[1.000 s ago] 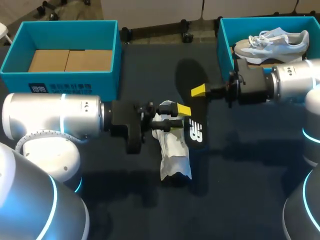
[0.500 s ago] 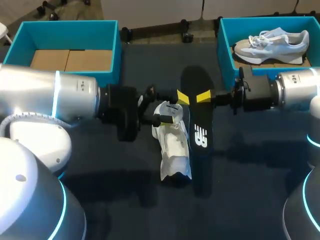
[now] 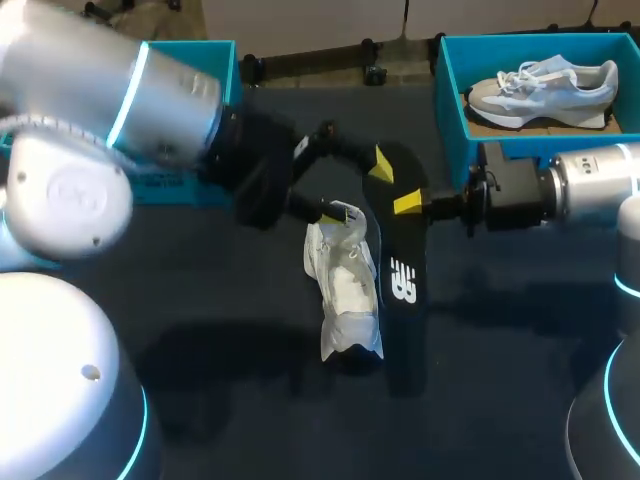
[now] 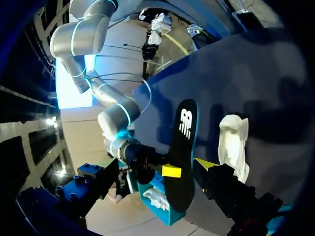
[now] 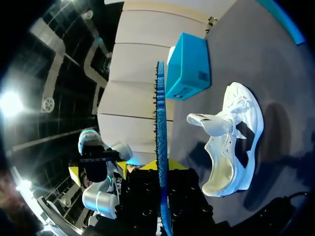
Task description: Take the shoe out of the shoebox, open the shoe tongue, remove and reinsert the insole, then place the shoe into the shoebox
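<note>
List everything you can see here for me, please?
white shoe: one, white, on the table's middle.
insole: one, black, in the right gripper, beside the white shoe.
left box: one, teal, far left, partly behind my left arm.
right box: one, teal, far right.
grey shoe: one, grey and pale blue, in the right box.
table: one, dark blue.
left gripper: one, yellow-tipped, open, at the insole's far end.
right gripper: one, yellow-tipped, shut on the insole.

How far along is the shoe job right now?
Done: the white lace-up shoe lies out on the dark table, tongue pulled open, insole removed. In hand: the right hand is shut on the black foam insole beside the shoe. Still to do: slide the insole back in, then put the shoe into a teal shoebox.
</note>
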Robot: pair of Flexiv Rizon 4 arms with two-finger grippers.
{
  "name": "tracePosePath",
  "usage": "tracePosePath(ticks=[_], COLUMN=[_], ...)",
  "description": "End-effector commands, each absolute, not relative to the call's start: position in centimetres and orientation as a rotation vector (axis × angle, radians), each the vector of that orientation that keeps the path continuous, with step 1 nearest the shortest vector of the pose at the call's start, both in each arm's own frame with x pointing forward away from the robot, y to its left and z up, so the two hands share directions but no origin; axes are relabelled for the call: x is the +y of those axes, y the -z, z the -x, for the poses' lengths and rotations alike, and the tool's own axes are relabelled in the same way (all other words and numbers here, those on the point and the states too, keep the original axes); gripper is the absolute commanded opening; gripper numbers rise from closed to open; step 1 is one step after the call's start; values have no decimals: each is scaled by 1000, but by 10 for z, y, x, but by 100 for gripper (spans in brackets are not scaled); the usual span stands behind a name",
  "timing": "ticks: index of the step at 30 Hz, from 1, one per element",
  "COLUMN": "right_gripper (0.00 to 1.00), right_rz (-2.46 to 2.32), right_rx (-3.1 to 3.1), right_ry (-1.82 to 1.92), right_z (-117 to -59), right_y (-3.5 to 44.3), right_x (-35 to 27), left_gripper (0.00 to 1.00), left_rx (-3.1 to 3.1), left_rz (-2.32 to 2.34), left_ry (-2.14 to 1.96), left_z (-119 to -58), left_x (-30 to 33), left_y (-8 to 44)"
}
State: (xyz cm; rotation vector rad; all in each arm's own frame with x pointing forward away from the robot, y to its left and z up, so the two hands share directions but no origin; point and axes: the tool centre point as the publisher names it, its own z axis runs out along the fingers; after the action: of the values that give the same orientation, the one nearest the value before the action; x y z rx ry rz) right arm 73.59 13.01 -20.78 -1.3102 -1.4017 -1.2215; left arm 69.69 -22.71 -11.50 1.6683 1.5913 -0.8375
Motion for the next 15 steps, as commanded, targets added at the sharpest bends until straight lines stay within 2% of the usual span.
tracePosePath(ticks=[1,15], right_gripper=[0,0], right_rz=[1313,1338], right_rx=[-1409,-1438], right_ry=[1212,1157], right_z=[-737,-737], right_y=[207,213], right_x=[130,131], left_gripper=[100,100], left_rx=[1863,2049], left_rz=[-1990,-2187], left_ry=[534,340], left_z=[-708,-720], left_x=[-235,-234], left_y=[104,90])
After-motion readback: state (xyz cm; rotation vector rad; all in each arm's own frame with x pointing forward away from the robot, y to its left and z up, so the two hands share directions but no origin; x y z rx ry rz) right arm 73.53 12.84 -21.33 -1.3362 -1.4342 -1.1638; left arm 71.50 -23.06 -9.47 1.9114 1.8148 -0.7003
